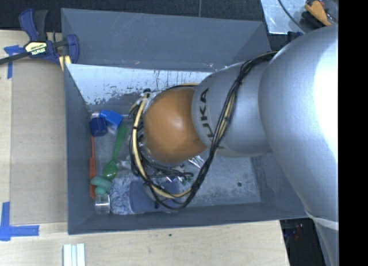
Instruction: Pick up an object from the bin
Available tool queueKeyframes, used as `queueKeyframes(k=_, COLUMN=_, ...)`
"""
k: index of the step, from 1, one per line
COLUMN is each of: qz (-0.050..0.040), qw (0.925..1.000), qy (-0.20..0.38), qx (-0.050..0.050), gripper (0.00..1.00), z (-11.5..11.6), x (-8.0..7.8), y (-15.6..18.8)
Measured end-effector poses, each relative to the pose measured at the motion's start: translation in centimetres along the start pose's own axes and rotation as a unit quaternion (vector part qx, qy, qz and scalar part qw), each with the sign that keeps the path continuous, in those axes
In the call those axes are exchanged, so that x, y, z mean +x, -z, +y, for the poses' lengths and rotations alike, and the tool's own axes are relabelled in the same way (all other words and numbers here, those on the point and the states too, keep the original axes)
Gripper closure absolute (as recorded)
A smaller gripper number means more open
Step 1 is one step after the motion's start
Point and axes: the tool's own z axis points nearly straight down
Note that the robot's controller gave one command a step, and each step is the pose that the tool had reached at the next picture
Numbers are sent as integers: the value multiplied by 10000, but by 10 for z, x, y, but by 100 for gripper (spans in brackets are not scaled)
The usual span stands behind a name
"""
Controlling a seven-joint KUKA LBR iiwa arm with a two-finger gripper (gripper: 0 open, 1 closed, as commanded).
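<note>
My gripper (pixel 170 177) is low in the left half of the bin, and just its metal body peeks out beneath the arm's wrist. Right beside it at the front lies a flat grey-blue piece (pixel 140 199). To its left, a long green tool (pixel 119 142) runs from the back toward a teal lump (pixel 103 184). Beyond that, a thin orange stick (pixel 92 164) lies along the left wall.
A blue capped thing (pixel 104 123) sits at the back left. A small silvery cylinder (pixel 102 204) rests in the front left corner. The arm, with its orange dome and looped cables, covers the bin's middle and right.
</note>
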Motion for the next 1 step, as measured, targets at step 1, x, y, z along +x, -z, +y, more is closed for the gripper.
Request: queueKeyframes(k=1, qz=24, qw=9999, qy=123, qx=-7, gripper=0, z=3, x=4, y=1)
